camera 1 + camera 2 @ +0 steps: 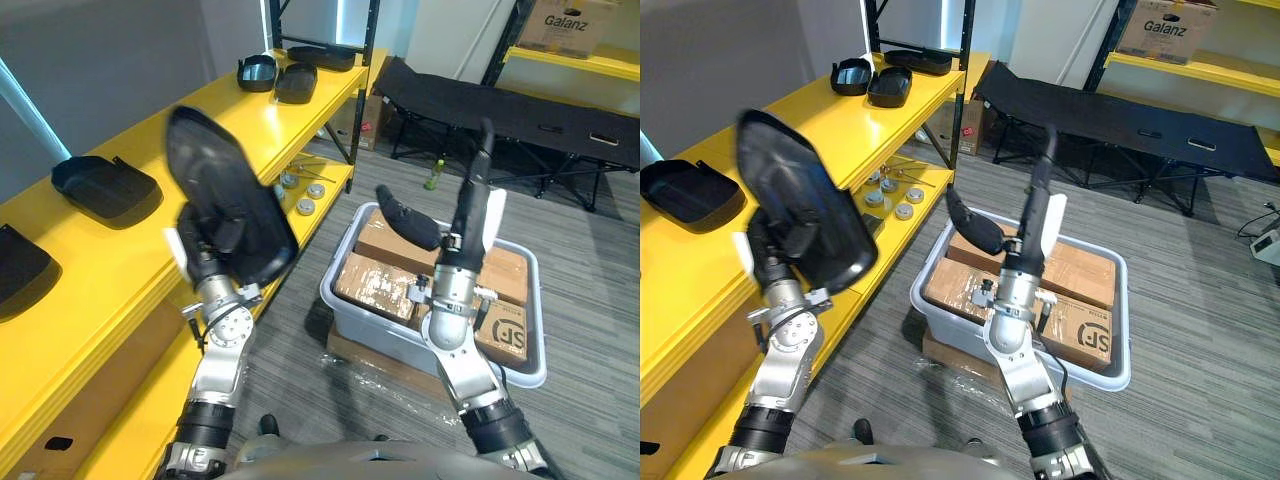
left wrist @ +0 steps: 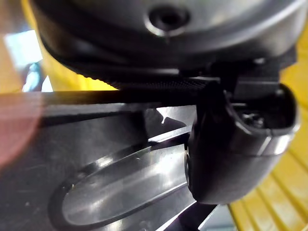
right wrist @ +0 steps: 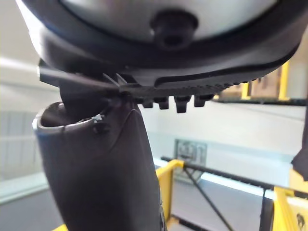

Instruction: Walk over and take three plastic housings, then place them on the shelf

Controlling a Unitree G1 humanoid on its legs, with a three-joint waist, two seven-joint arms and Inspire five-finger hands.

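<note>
My left hand [image 1: 207, 256] is shut on a large black plastic housing [image 1: 225, 195], held up tilted beside the front edge of the yellow shelf [image 1: 150, 250]. Close up, its thumb [image 2: 236, 144] presses on the housing's glossy surface [image 2: 96, 159]. On the shelf top lie two black housings [image 1: 105, 185] [image 1: 18, 265] near me and three more [image 1: 297, 80] at the far end. My right hand [image 1: 475, 215] is raised above the grey bin [image 1: 350, 310], open, fingers straight up and thumb [image 3: 101, 168] sticking out, holding nothing.
The grey bin holds taped cardboard boxes [image 1: 385, 285] and stands on the carpet right of the shelf. Small round metal parts [image 1: 305, 195] lie on the lower shelf. A black folding cot [image 1: 520, 110] and a green bottle [image 1: 434, 175] are behind the bin.
</note>
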